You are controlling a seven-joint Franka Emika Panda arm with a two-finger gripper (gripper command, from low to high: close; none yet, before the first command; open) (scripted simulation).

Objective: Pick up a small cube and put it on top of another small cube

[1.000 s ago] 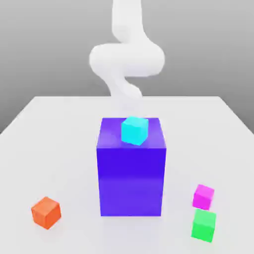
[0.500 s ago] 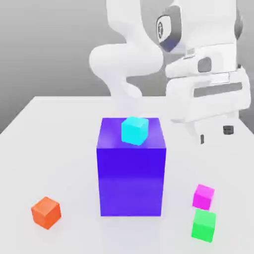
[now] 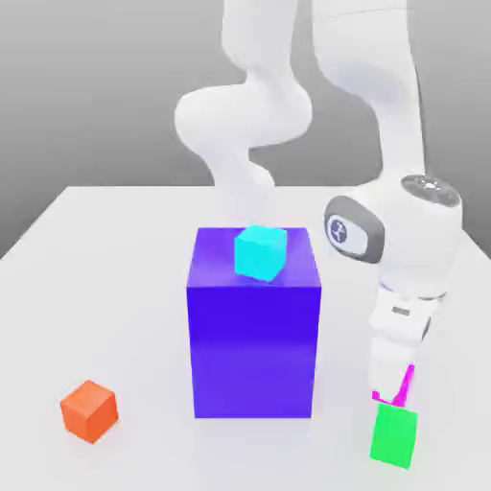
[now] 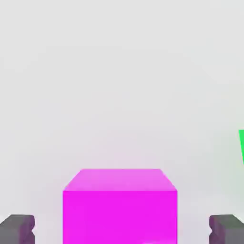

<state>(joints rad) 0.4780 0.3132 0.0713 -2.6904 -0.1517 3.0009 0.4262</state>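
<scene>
At lower right of the exterior view, the gripper (image 4: 122, 229) straddles the magenta cube (image 4: 120, 205) beside the green cube (image 3: 395, 434), fingers (image 4: 17, 228) apart. Grasp step: closing comes next, I judge.

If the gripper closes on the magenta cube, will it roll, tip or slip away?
The magenta cube probably will not roll: it has flat faces and sits flat on the table. It looks rigid, so it should keep its shape. The open gripper has a finger on each side, so it may squeeze squarely.
</scene>
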